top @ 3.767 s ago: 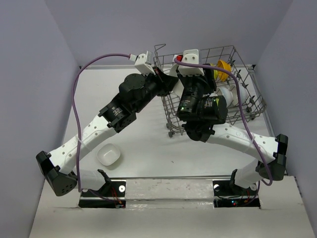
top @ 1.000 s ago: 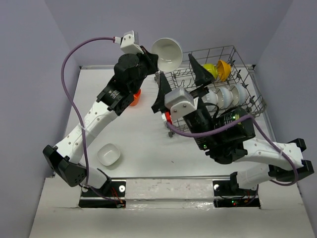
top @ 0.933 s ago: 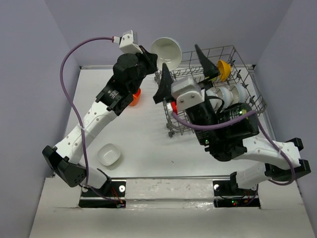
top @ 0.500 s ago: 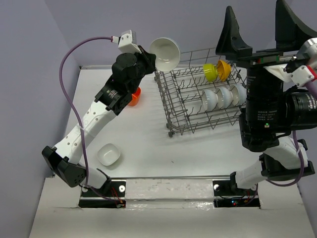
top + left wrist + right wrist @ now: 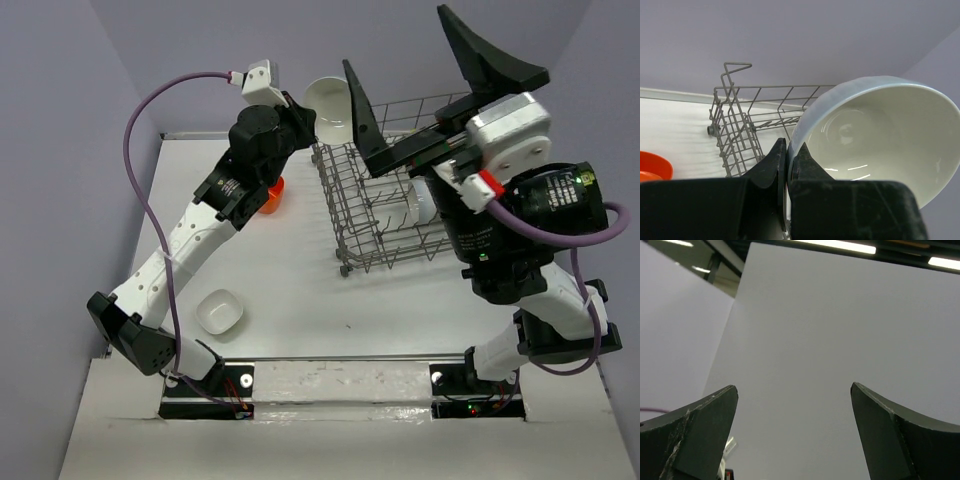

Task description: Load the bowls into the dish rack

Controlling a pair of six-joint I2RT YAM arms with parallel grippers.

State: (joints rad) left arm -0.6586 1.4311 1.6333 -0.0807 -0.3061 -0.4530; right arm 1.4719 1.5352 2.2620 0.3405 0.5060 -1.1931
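Top external view, starting nearest the bases: a loose white bowl (image 5: 220, 312) sits upright on the white counter (image 5: 300, 300) just ahead of the left arm's base. Bare surface lies all round it, out to the left edge. The right arm (image 5: 520, 260) rears up over the near right part and covers the right side of the dish rack (image 5: 345, 200). The right jaws are spread wide with nothing between them. In the right wrist view only pale wall (image 5: 795, 340) shows between the two dark fingers (image 5: 695, 435).

The dish rack stands on the right half of the counter, from the middle back toward the far edge. Its tall left wall of wire faces the open surface. One racked white bowl (image 5: 420, 200) stands on edge among the prongs; whatever else the rack holds is hidden behind the right arm.

Left of the rack a red-orange bowl (image 5: 271, 196) rests on the counter, partly under the left arm (image 5: 200, 235). A strip of bare surface separates it from the wire.

Farthest back, the left jaws are pinched shut on the rim of a held white bowl (image 5: 328, 108). It is raised in the air over the rack's far left corner and tilted on its side. In the left wrist view the rim sits between the fingers (image 5: 772, 165), and the rack's corner shows to the left of the bowl. The bowl clears the top wire.

Lilac-grey walls close the counter on the left, right and far sides.
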